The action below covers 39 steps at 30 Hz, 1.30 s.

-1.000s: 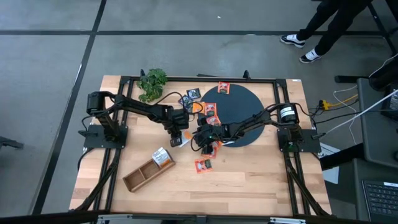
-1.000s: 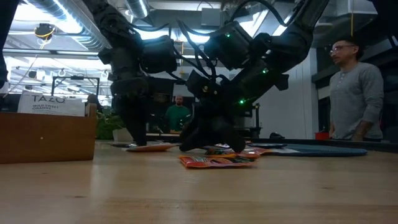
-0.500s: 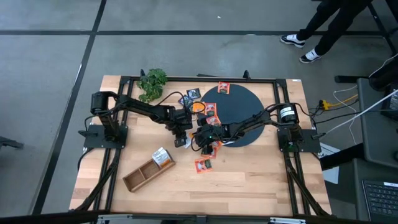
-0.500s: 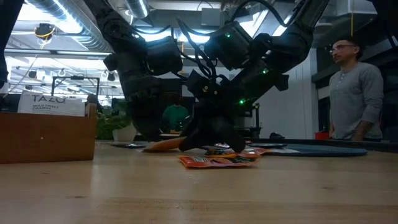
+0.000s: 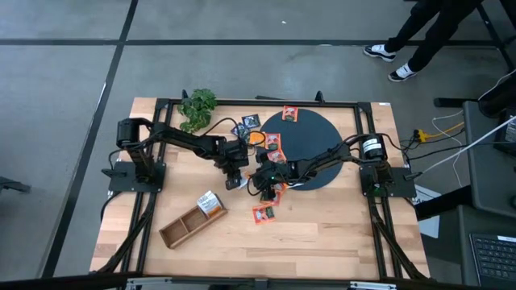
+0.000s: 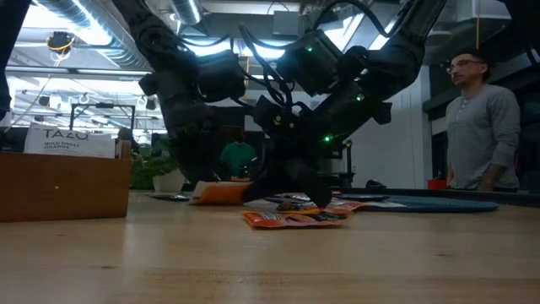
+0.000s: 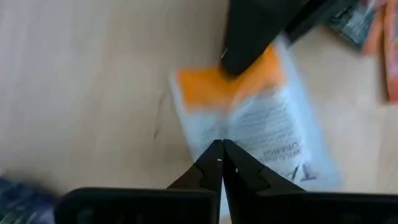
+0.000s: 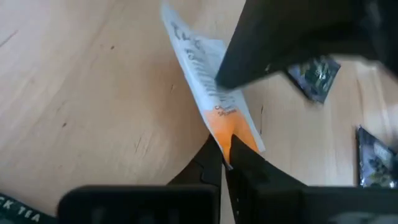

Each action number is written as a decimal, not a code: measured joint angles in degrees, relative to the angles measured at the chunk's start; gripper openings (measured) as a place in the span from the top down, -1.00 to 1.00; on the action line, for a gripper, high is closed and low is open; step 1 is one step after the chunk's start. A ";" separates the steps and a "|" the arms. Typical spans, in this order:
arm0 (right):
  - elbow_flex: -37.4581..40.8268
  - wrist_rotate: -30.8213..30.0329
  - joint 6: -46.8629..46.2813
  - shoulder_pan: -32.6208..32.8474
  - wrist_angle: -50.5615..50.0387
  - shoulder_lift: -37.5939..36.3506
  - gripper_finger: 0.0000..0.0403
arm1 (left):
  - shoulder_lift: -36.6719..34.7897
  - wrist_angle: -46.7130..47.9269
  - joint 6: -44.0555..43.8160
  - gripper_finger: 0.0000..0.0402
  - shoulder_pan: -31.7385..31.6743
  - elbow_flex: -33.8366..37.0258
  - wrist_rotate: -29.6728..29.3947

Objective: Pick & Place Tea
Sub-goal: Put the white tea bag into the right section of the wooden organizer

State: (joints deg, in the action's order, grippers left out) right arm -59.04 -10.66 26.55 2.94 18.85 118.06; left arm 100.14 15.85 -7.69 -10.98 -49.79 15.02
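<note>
A white-and-orange tea sachet (image 7: 249,118) is held between both grippers near the table's middle, left of the dark disc (image 5: 314,153). My left gripper (image 5: 235,179) is shut on its white end. My right gripper (image 5: 260,179) is shut on its orange end. The low view shows the sachet (image 6: 221,192) as an orange strip just above the wood. Other tea sachets lie flat on the disc (image 5: 290,114), beside it (image 5: 246,125) and on the table (image 5: 263,213). My left gripper pinches the printed white end (image 7: 236,140) of the sachet between its two fingertips, slanting down from the table's left. The sachet's other end is in the right gripper. My right gripper pinches the orange end (image 8: 233,127) of the same sachet between its two fingertips, slanting down from the table's right. The sachet stands tilted on edge between the two grippers, a little above the wood.
A long wooden tray (image 5: 187,225) with a white Tazo box (image 5: 210,203) lies at the near left. A green plant (image 5: 197,106) stands at the far left. An orange-red sachet (image 6: 295,218) lies nearer than the grippers. A person (image 6: 485,127) stands beyond the table.
My right gripper has shut on the sachet's orange end. The sachet, which lay flat on the table, has tipped up and now sits a little above the wood between the two grippers.
</note>
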 joint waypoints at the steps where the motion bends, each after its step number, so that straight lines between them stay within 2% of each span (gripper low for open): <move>1: 0.09 0.22 -0.58 0.00 -0.56 -0.30 0.95 | -0.67 0.73 0.12 0.95 -0.03 0.14 -0.86; 7: 0.17 0.41 -2.21 0.02 -3.79 -3.91 0.96 | -6.31 4.54 0.44 0.86 0.11 0.08 -4.47; 14: 0.15 -7.26 2.32 0.02 -10.61 -10.38 0.97 | -10.55 4.24 -1.34 0.59 0.76 0.08 -3.92; 24: 0.25 -25.97 5.39 1.26 -22.00 -17.09 0.97 | -12.95 -4.99 -4.91 0.29 -0.97 0.01 -3.33; 32: 2.40 -48.63 2.21 3.07 -24.05 -19.62 0.97 | -18.42 -9.37 -3.29 0.24 -4.04 -0.05 -3.33; 36: 2.37 -57.85 2.47 3.96 -22.24 -19.65 0.97 | -20.17 -15.58 -13.04 0.24 -5.81 -0.08 -3.31; 39: 2.37 -59.68 2.52 3.98 -21.02 -19.65 0.97 | -20.91 -19.07 -21.09 0.25 -7.84 -0.07 -2.61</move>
State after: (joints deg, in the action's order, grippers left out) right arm -56.66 -70.34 29.07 6.92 -2.17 98.41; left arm 79.24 -3.21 -28.78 -18.82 -49.87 12.41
